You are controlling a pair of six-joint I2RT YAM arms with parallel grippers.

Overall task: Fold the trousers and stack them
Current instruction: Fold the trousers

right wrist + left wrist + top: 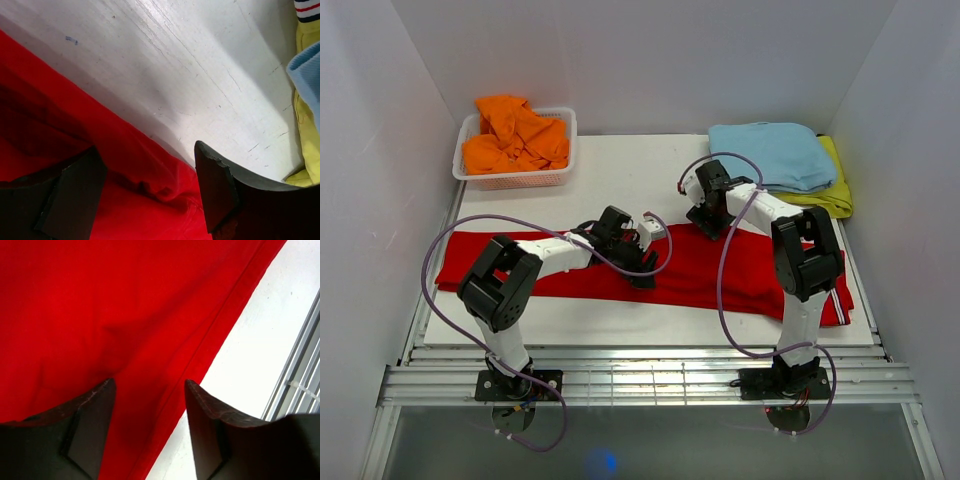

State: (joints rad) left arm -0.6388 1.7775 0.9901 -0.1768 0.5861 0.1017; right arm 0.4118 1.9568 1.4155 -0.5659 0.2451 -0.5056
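— Looking for the trousers (680, 275)?
— You'll find them spread flat across the table (620, 175), running nine to three o'clock.
— And your grippers?
— Your left gripper (149, 385) hangs jaws apart over the red cloth; your right gripper (145, 147), jaws apart too, sits over its twelve-o'clock edge. Neither grips anything.

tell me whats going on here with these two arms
Two robot arms are working on red trousers laid out lengthwise across the white table. The left tool is low over the cloth by its near edge, and the right tool is over its far edge. Both are open and neither grips anything. A basket of orange clothes sits back left; a blue garment lies on a yellow garment back right.
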